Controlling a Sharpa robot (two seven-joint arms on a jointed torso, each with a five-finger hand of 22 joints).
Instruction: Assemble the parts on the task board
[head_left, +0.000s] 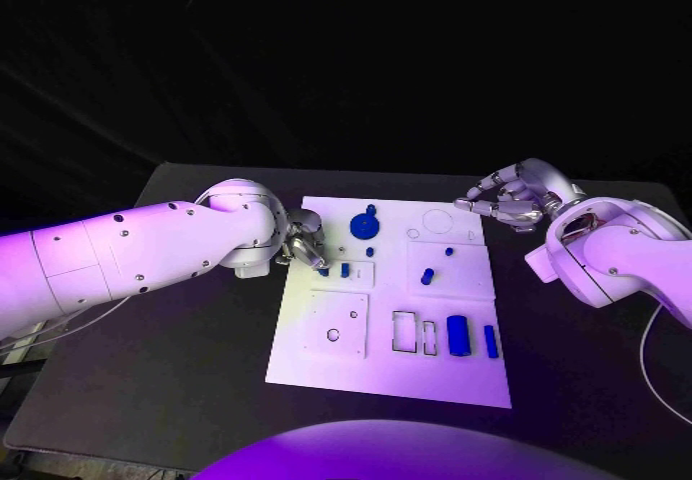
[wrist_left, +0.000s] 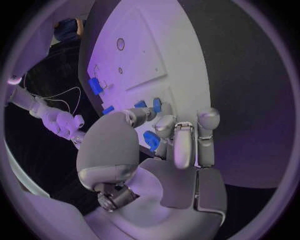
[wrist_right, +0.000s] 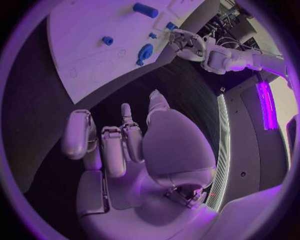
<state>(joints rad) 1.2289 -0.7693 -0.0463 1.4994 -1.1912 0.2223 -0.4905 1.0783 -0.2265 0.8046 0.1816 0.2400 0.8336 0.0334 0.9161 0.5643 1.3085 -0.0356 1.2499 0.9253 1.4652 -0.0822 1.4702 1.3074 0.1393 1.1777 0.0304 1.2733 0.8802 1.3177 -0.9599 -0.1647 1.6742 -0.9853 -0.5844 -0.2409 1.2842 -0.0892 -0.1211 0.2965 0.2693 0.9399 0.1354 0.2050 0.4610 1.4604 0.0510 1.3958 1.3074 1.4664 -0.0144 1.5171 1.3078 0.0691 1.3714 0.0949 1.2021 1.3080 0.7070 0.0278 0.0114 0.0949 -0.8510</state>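
Note:
The white task board (head_left: 332, 345) lies mid-table. My left hand (head_left: 303, 248) is at the board's left edge with its fingers curled down. In the left wrist view they pinch a small blue part (wrist_left: 151, 139). Just right of it another small blue part (head_left: 343, 269) stands in a rectangular plate. A round blue part (head_left: 365, 225) lies near the far edge, with small blue pieces (head_left: 427, 276) at mid-board and two blue blocks (head_left: 457, 335) near the front right. My right hand (head_left: 512, 200) hovers off the board's far right corner, fingers loosely bent, holding nothing (wrist_right: 119, 145).
Black table (head_left: 173, 380) surrounds the board, with bare room at the front left and right. My left forearm (head_left: 130, 250) spans the table's left side. Empty rectangular slots (head_left: 405, 332) sit beside the blue blocks.

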